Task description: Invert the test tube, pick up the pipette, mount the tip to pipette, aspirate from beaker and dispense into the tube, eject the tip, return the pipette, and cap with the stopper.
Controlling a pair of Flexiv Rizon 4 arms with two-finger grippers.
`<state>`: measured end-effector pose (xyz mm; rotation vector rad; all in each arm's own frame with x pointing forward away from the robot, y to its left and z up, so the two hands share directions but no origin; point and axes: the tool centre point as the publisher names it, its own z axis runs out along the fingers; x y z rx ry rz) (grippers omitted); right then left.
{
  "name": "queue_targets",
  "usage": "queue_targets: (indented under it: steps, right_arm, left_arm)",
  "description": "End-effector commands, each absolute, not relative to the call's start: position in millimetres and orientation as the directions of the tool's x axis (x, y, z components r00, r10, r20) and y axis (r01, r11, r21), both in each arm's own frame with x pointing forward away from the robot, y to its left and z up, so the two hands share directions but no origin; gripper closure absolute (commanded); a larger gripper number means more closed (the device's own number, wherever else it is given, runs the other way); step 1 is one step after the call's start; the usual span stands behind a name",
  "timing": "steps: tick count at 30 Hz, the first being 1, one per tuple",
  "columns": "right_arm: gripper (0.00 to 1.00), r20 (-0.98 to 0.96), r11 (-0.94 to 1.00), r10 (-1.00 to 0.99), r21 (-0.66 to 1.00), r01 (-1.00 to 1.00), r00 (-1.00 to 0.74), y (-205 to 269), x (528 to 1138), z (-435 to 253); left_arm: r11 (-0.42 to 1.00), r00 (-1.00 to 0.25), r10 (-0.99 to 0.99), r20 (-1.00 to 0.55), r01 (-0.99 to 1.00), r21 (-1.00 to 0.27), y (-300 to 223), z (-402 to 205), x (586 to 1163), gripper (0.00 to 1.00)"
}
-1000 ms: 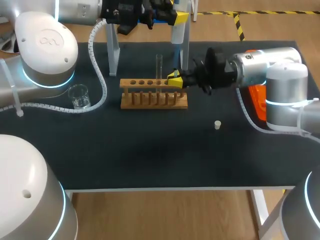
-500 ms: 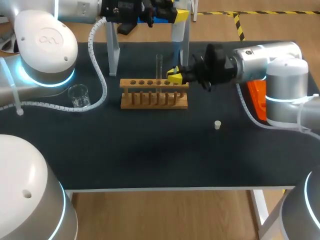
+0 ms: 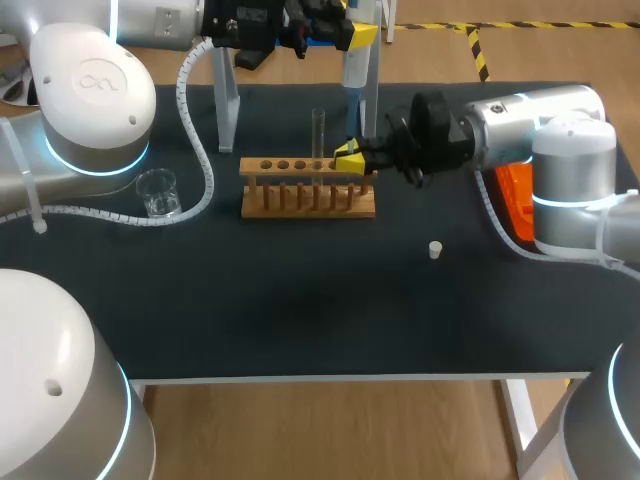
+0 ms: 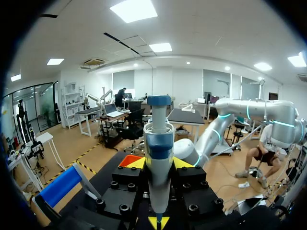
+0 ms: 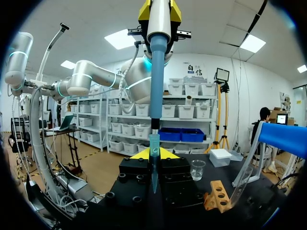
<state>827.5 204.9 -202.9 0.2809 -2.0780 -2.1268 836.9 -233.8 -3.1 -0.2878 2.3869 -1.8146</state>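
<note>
Glassware numbers two pieces: one slim clear test tube (image 3: pixel 318 130) and one squat clear beaker (image 3: pixel 157 192). The tube stands upright in a hole of the single wooden rack (image 3: pixel 300 200), a low, light-brown frame with a row of round holes along its top bar and a line of pegs along its front. Three empty holes show on the tube's left-arm side. The beaker sits on the dark matte table (image 3: pixel 300 310), well apart from the rack on that same side.

One small pale stopper (image 3: pixel 435 249), stubby and roughly cylindrical, lies alone on the table in front of the rack and off toward the right arm's side. One bright orange box (image 3: pixel 516 205) sits farther out from the rack on that side, partly hidden by the right arm. Two translucent uprights of a stand (image 3: pixel 228 115) rise behind the rack.

One pipette (image 4: pixel 158 139), smooth plastic in blue and white with a round blue cap, is clamped between the closed fingers of the left hand (image 4: pixel 158 165), held high behind the rack with its narrow end pointing down.

One tapered, translucent teal tip (image 5: pixel 153 158) stands upright, pinched between the fingers of the right hand (image 3: pixel 349 160), which sits at the rack's right-arm end, just beside the tube. The pipette's end sits directly above the tip; whether they touch I cannot tell.
</note>
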Motion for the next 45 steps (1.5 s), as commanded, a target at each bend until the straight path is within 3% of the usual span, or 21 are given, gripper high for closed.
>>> queue_targets:
  steps: [1, 45]
  right_arm:
    - [1.0, -0.031, -0.024, -0.241, 0.999, -0.026, -0.97, 205, 828, -199]
    - [1.0, -0.021, -0.057, -0.233, 0.998, -0.008, -0.972, 209, 829, -171]
  left_arm:
    - [0.258, -0.974, -0.226, 0.012, -0.071, -0.963, -232, -3, 837, 1.0]
    - [0.258, -0.974, -0.226, 0.012, -0.071, -0.963, -232, -3, 837, 1.0]
